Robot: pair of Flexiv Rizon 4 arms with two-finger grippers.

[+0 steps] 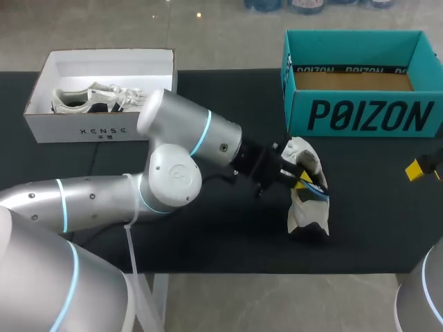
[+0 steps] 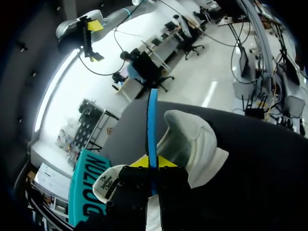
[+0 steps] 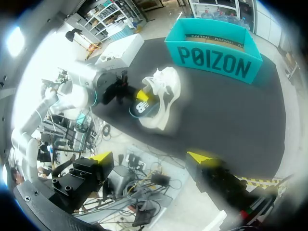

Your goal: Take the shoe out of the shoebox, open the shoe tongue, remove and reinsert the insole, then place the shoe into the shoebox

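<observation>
A white shoe (image 1: 306,207) lies on the black table, in front of the teal shoebox (image 1: 360,114). My left gripper (image 1: 302,180) is at the shoe's opening, shut on the thin blue insole (image 2: 152,120), which runs edge-on between its yellow tips. In the left wrist view the shoe's (image 2: 192,144) grey-white heel sits just beside the left gripper (image 2: 153,163). My right gripper (image 3: 150,159) stands open and empty, well back from the shoe (image 3: 166,91) and the insole (image 3: 142,108); in the head view it (image 1: 417,168) shows at the table's right edge.
An open white shoebox (image 1: 104,128) with a second white shoe (image 1: 97,99) inside stands at the back left. The teal shoebox (image 3: 216,53) is open, its brown floor bare. My left arm (image 1: 173,166) stretches across the table's middle.
</observation>
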